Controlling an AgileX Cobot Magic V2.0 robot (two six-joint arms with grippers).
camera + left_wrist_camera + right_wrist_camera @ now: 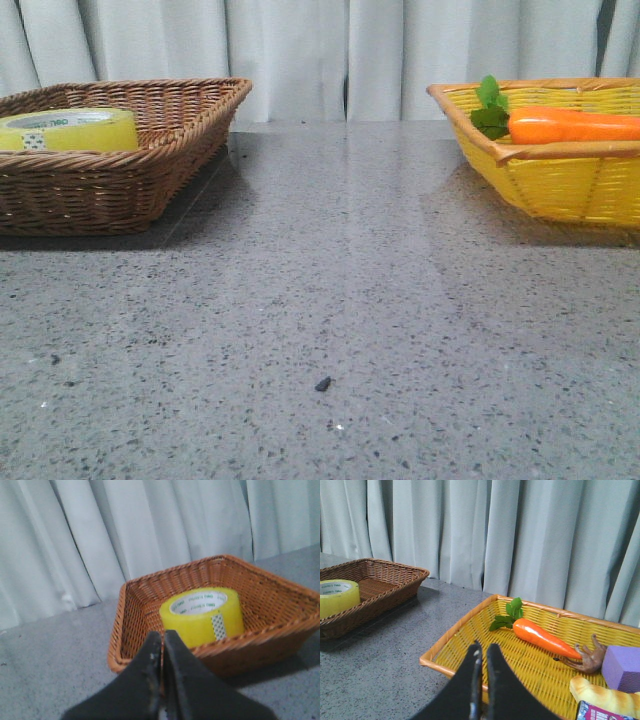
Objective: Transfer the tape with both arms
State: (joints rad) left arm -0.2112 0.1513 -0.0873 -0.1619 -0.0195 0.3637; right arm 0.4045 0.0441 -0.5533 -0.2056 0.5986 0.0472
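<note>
From the front, neither arm shows; you see the tape (pixel 68 130) lying flat in the brown wicker basket (pixel 150 160) on the desk (pixel 330 300), with the yellow basket (pixel 560 185) and its carrot (pixel 575 126) well apart on the other side. Nothing has been picked up, so you are at the opening step: reaching for the roll.

In the left wrist view, your left tool (pixel 163 645) is clenched and empty, with the tape just ahead of its tips, beyond the basket's near rim. Spread the fingers first, then clear that rim.

In the right wrist view, your right tool (pixel 482 655) is also clenched and empty, poised over the yellow basket's near rim, the tape far off to one side.
</note>
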